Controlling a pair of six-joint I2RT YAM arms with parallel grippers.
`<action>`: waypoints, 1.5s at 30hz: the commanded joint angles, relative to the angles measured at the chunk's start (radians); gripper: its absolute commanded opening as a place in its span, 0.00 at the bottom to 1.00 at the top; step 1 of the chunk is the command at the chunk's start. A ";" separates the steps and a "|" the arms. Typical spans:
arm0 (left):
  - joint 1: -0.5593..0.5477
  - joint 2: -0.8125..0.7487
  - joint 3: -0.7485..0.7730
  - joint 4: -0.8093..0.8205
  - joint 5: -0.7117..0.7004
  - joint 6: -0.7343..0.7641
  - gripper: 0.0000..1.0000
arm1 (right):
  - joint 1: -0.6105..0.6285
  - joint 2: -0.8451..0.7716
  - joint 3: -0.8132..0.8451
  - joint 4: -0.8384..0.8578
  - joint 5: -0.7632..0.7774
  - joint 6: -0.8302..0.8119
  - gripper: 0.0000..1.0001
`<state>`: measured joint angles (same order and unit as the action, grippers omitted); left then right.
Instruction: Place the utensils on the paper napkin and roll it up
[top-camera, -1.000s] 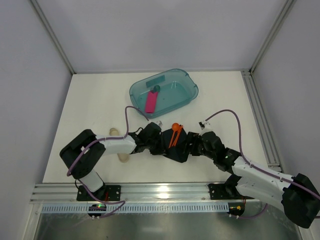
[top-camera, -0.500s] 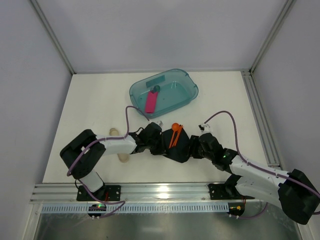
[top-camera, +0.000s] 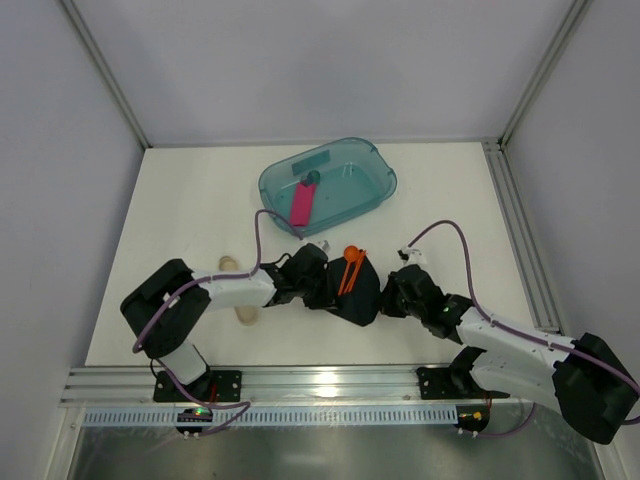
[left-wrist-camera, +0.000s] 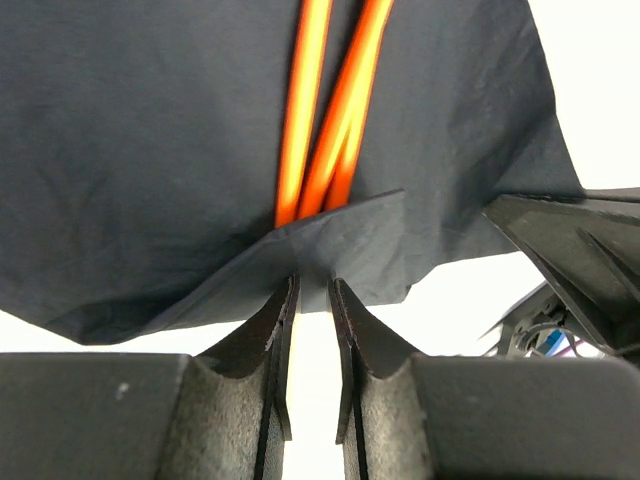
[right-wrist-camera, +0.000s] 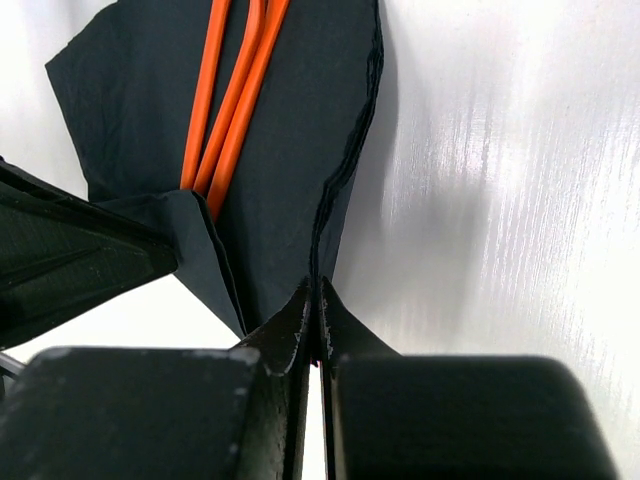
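Observation:
The black paper napkin (top-camera: 352, 300) lies mid-table between my two grippers. The orange utensils (top-camera: 350, 266) lie side by side on it, heads sticking out past its far edge. My left gripper (top-camera: 322, 290) is at the napkin's left side. In the left wrist view its jaws (left-wrist-camera: 314, 285) stand a narrow gap apart, just over a raised fold of the paper napkin (left-wrist-camera: 150, 150) that tents over the handle ends of the utensils (left-wrist-camera: 330, 110). My right gripper (top-camera: 386, 298) is at the right side, and in its wrist view it (right-wrist-camera: 316, 290) is shut on the edge of the paper napkin (right-wrist-camera: 280, 150) beside the utensils (right-wrist-camera: 235, 100).
A teal translucent tub (top-camera: 370, 168) stands at the back with a pink flat bar (top-camera: 300, 203) inside. A pale beige tube (top-camera: 245, 316) lies partly under my left arm. An aluminium rail (top-camera: 300, 385) runs along the near edge.
My right gripper has closed from open onto the napkin's right edge and come down slightly. The left gripper has stayed at its fold, its jaws easing a little apart.

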<state>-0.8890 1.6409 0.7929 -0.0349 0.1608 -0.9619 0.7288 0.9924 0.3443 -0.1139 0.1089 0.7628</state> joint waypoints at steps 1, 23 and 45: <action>-0.010 -0.021 0.034 0.004 -0.001 -0.004 0.21 | -0.003 0.011 0.041 0.013 0.017 0.004 0.04; -0.013 0.025 0.028 0.026 -0.006 -0.006 0.21 | -0.005 0.061 0.116 0.095 -0.058 0.070 0.04; -0.013 -0.015 0.083 0.001 0.031 -0.005 0.23 | -0.019 0.046 0.088 0.132 -0.054 0.110 0.04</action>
<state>-0.8955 1.6550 0.8387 -0.0433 0.1738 -0.9653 0.7158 1.0580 0.4229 -0.0082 0.0383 0.8677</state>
